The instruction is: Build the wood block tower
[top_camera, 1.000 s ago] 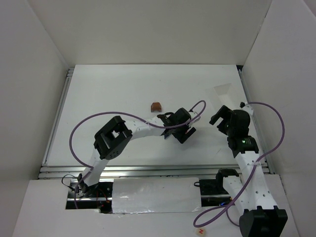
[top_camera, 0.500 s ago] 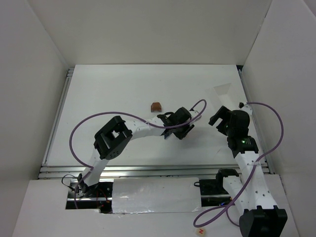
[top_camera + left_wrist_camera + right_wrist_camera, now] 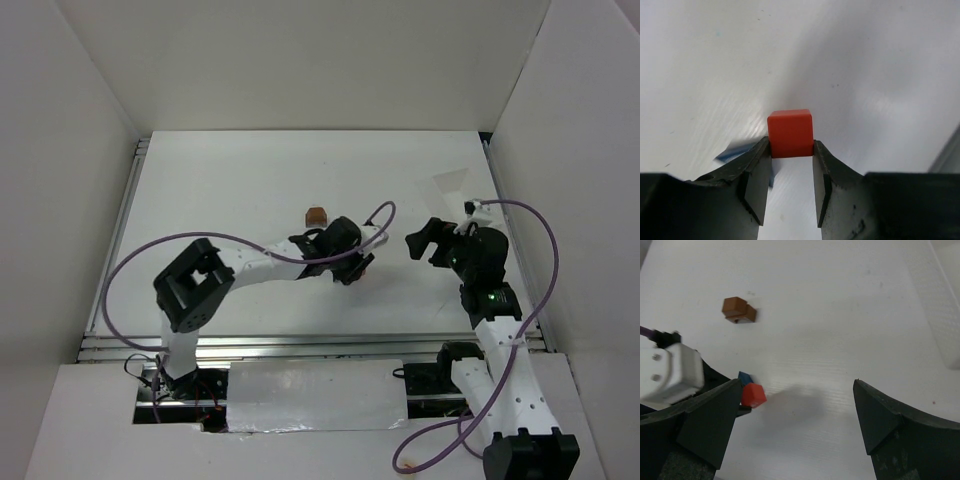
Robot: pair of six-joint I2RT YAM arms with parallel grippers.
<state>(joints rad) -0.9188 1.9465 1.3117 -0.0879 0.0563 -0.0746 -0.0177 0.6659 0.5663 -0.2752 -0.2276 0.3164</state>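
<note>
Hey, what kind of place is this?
Probably a robotics lab test cell: plain white panel walls box in a white table, a left robot arm and a right robot arm stand at its near edge, and small brown wooden blocks plus a red wooden cube serve as practice objects.

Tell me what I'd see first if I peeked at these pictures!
The bright red cube jumps out, pinched in the left gripper near the middle of the white table, with a small blue wedge right beside it. Farther back sit the brown blocks, on their own. The right gripper hangs wide open off to the side, holding nothing.
</note>
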